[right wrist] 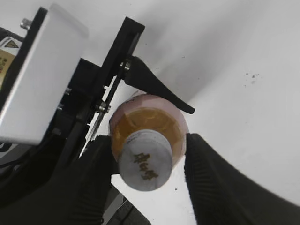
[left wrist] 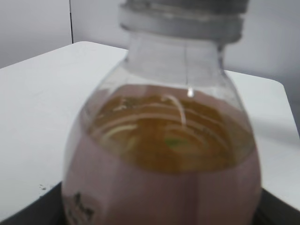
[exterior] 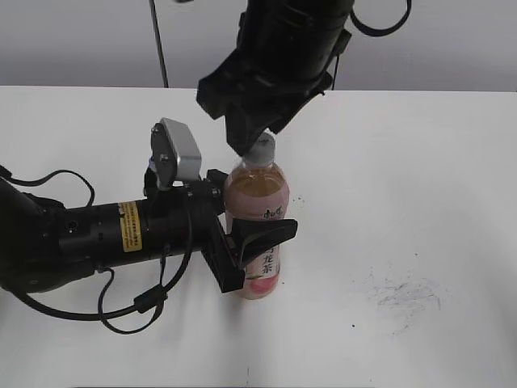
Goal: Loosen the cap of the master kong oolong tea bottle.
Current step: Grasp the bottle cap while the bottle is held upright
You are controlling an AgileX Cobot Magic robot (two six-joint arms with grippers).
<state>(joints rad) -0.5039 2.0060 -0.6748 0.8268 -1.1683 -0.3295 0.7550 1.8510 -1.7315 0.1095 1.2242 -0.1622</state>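
Observation:
The master kong oolong tea bottle [exterior: 257, 218] stands upright mid-table, with amber tea and a pink label. My left gripper [exterior: 252, 246] is shut on its body from the left, one black finger in front and one behind. In the left wrist view the bottle [left wrist: 164, 140] fills the frame, with the gripper [left wrist: 159, 218] at its lower part. The white-grey cap [exterior: 261, 151] is on the neck. My right gripper [exterior: 252, 139] hangs over it from above. In the right wrist view its fingers [right wrist: 147, 140] stand open on either side of the cap [right wrist: 145, 159], with small gaps.
The white table [exterior: 420, 162] has dark scuff marks [exterior: 408, 295] at the right front. The left arm's black cable [exterior: 133, 311] loops on the table at the left. A grey wall and a thin dark cable [exterior: 159, 40] stand behind.

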